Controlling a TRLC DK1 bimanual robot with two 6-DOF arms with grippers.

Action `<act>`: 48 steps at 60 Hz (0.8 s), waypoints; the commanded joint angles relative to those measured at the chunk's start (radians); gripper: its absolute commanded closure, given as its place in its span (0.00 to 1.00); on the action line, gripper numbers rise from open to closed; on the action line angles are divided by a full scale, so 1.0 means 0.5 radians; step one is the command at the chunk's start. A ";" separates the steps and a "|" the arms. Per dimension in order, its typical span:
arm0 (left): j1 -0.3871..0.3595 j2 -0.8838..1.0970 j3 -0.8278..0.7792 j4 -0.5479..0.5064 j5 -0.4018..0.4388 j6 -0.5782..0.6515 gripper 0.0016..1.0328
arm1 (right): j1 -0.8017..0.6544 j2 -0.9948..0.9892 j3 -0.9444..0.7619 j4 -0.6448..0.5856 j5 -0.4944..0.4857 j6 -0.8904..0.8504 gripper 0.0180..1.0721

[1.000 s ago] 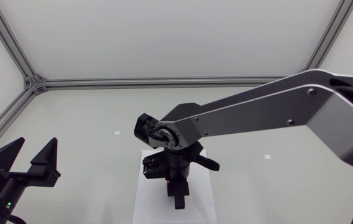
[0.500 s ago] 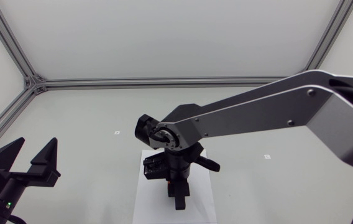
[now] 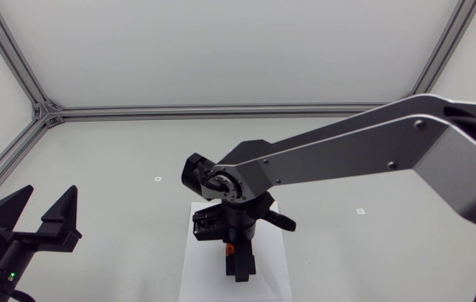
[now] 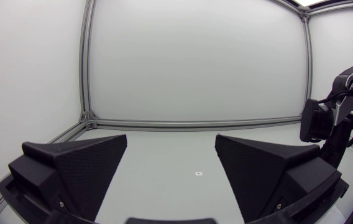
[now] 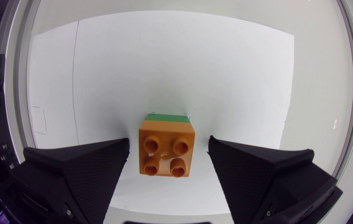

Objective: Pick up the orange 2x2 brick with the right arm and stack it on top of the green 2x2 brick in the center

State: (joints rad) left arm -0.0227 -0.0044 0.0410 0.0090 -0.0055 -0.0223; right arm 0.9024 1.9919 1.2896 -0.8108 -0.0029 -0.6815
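While the head view looks down on the centre, my right arm [image 3: 347, 151] lies across it and its wrist covers nearly everything I care about. Of the orange 2x2 brick [image 3: 230, 247] I get only a sliver under the black housing.

The right wrist view tells more. The brick sits studs-up between the fingers of the right gripper [image 5: 168, 140], on top of the green 2x2 brick [image 5: 167, 116]. The green one shows only as a thin strip along the far edge of the orange one; the rest is covered. Whether the two are pressed fully together I cannot tell from this angle. The claw stands spread: a strip of bare surface shows between each finger and the orange brick's sides, so neither finger [image 5: 77, 171] touches it.

Both bricks rest on a white sheet [image 5: 164, 62] on the table [image 3: 121, 159], and the wrist hides part of the sheet in the head view.

Two small marks [image 3: 157, 179] lie on the table well apart from the sheet. My left gripper [image 3: 50, 195] sits at the near left corner, fingers wide apart with nothing between them. Its own view cuts both fingers off at the base, and the right arm shows off to one side.
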 commanded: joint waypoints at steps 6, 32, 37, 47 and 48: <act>0.006 -0.016 -0.082 -0.030 0.008 0.026 0.04 | -0.001 -0.051 -0.020 -0.004 0.000 0.019 0.05; 0.006 -0.016 -0.082 -0.030 0.008 0.026 0.04 | -0.001 -0.293 0.019 -0.152 -0.016 0.074 0.05; 0.006 -0.016 -0.082 -0.030 0.008 0.026 0.04 | -0.007 -0.367 0.047 -0.195 -0.019 0.105 0.05; 0.006 -0.016 -0.082 -0.030 0.008 0.026 0.04 | -0.035 -0.523 0.090 -0.290 -0.065 0.176 0.05; 0.006 -0.016 -0.082 -0.030 0.008 0.026 0.04 | -0.041 -0.545 0.090 -0.299 -0.077 0.179 0.05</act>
State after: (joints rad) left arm -0.0223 -0.0044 0.0410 0.0086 -0.0059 -0.0223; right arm 0.8963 1.7695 1.3098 -0.9310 -0.0299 -0.6228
